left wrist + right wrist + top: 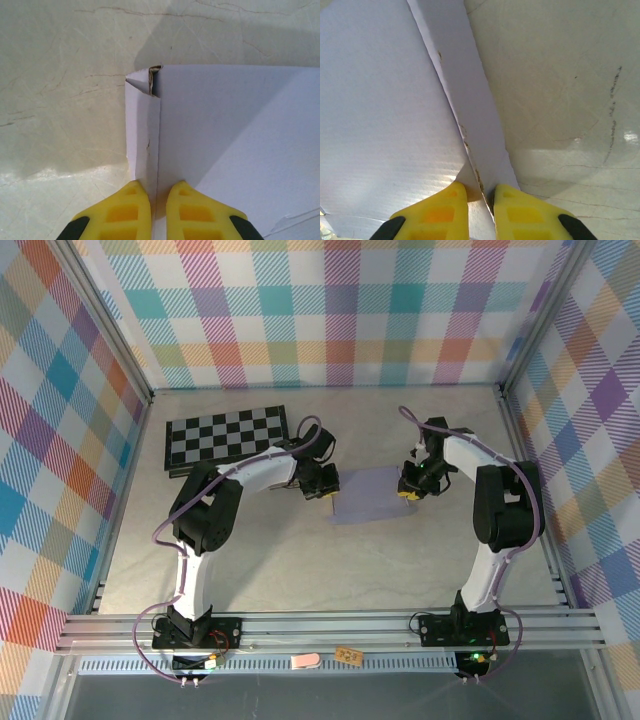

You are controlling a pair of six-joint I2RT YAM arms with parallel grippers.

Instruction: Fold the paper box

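Two pairs of yellow fingers are closed tight on the paper box: the left gripper pinches its upturned left flap, the right gripper its right flap. The lavender box lies mid-way across the table, between the arms, right of a checkerboard.

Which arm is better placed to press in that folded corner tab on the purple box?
Left. The left claw pinches the box wall leading straight to the corner tab; the right claw grips the opposite side.
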